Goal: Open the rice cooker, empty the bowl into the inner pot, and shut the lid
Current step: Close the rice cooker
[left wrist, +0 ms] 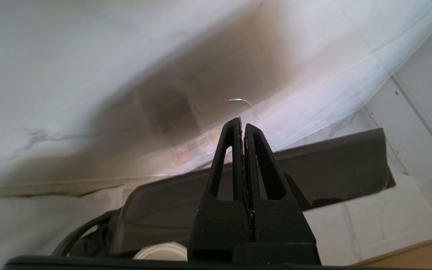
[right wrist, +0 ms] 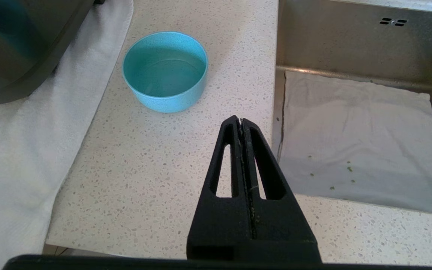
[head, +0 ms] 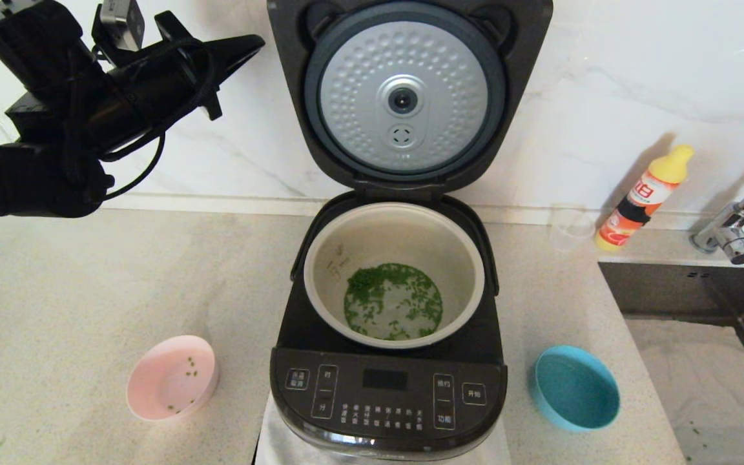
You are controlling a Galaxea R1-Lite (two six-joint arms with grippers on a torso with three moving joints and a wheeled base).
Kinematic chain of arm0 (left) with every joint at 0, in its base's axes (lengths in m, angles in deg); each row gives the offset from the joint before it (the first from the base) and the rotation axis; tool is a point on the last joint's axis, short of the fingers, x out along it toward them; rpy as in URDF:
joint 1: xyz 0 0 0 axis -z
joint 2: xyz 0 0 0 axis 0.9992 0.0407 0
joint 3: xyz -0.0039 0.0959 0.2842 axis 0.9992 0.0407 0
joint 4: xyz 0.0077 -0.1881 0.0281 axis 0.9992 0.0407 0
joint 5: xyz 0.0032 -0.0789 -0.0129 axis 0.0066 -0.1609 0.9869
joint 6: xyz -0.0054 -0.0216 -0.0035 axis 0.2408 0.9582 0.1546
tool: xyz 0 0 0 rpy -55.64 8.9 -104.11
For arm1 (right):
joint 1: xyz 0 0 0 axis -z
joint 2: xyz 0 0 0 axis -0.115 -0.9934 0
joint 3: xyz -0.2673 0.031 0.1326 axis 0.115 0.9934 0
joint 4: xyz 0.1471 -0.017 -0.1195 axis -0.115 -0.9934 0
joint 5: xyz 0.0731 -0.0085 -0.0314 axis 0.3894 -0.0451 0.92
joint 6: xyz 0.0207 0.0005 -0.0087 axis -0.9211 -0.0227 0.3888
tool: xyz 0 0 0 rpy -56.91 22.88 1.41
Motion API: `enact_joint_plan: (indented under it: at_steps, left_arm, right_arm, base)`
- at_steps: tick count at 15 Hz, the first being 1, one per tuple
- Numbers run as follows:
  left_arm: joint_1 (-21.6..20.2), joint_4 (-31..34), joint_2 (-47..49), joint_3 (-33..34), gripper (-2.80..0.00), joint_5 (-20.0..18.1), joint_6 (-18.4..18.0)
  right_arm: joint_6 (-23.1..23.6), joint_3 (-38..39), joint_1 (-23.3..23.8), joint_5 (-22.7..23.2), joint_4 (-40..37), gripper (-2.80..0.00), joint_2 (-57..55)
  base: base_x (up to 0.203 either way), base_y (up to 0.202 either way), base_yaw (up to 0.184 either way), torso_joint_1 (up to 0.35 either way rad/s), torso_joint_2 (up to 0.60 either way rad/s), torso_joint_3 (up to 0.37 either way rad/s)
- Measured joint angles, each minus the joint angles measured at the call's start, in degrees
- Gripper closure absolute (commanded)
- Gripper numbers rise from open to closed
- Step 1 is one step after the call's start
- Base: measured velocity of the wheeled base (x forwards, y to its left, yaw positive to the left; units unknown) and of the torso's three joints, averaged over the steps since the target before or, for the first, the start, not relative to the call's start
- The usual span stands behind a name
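The black rice cooker (head: pixel 388 394) stands at the centre front with its lid (head: pixel 404 97) raised upright, dimpled silver underside facing me. The pale inner pot (head: pixel 327 271) holds green beans on its bottom. A pink bowl (head: pixel 172 378) with a few green beans sits left of the cooker. My left gripper (head: pixel 252 44) is shut and empty, held high to the left of the lid's upper edge; the left wrist view shows its tips (left wrist: pixel 241 123) in front of the lid's black back (left wrist: pixel 332 168). My right gripper (right wrist: pixel 240 122) is shut and empty above the counter, near the blue bowl (right wrist: pixel 165 71).
The empty blue bowl (head: pixel 575 387) sits right of the cooker. A sink (head: pixel 701 303) with a white cloth (right wrist: pixel 358 138) lies at the right. A yellow-capped bottle (head: pixel 643 197), a clear cup (head: pixel 569 226) and a tap (head: pixel 733 232) stand by the back wall. A white towel (right wrist: pixel 13 150) lies under the cooker.
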Motion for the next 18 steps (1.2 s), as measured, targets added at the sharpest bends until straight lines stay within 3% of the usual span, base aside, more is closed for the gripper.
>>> enact_joint_plan:
  at_steps: [18]
  left_arm:
    - [4.5,0.0,2.8,-6.7,0.0,-1.5,-0.1]
  right_arm:
    - [0.0,0.0,0.0,0.0,0.0,0.0,0.0]
  base:
    - [0.0,0.0,0.0,0.0,0.0,0.0]
